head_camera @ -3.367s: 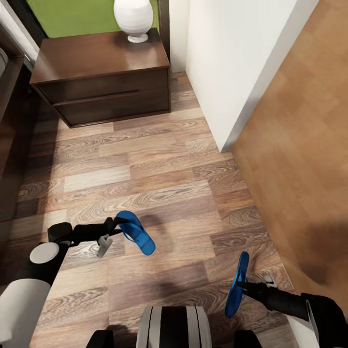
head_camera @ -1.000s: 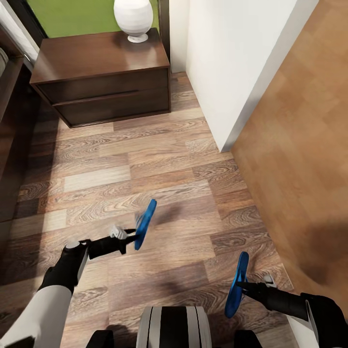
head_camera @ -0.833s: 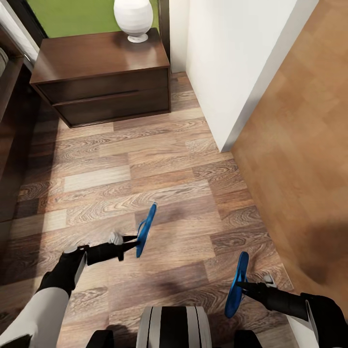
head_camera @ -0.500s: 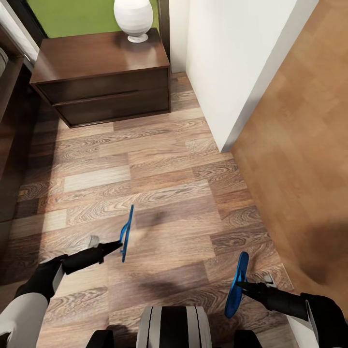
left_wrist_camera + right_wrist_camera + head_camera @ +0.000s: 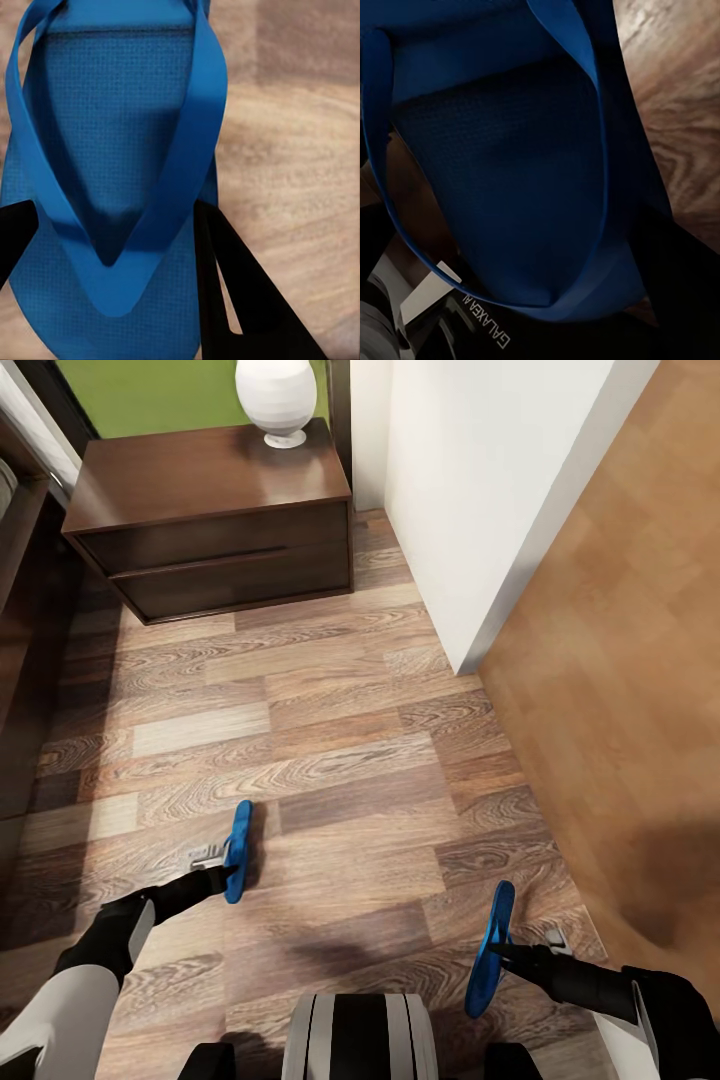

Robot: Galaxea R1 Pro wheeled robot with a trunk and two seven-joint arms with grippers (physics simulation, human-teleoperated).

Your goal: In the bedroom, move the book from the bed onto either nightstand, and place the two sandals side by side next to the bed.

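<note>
Wood-plank floor (image 5: 330, 760) fills most of the head view, with a white wall (image 5: 480, 490) rising at the upper right and a warmer brown floor (image 5: 620, 690) beyond it. Against the far side stands a dark brown nightstand (image 5: 215, 525) with two drawer fronts and a white vase (image 5: 275, 398) on its glossy top; a dark strip of bed frame (image 5: 20, 650) runs along the left edge. The robot's left arm reaches forward and low from the lower left, forearm white, wrist and left gripper (image 5: 228, 868) black. Its two fingers pinch a bright blue sandal (image 5: 238, 850) held on edge, close to the floor or touching it; which one cannot be told. In the left wrist view the sandal's (image 5: 112, 165) strap side faces the camera, a dark finger (image 5: 240, 292) at each side of the sole. The right arm comes in from the lower right, bent toward the centre, and the right gripper (image 5: 505, 950) clamps the other blue sandal (image 5: 490, 948), also on edge above the floor. The right wrist view shows that sandal (image 5: 510, 172) in shadow, close against the gripper.
</note>
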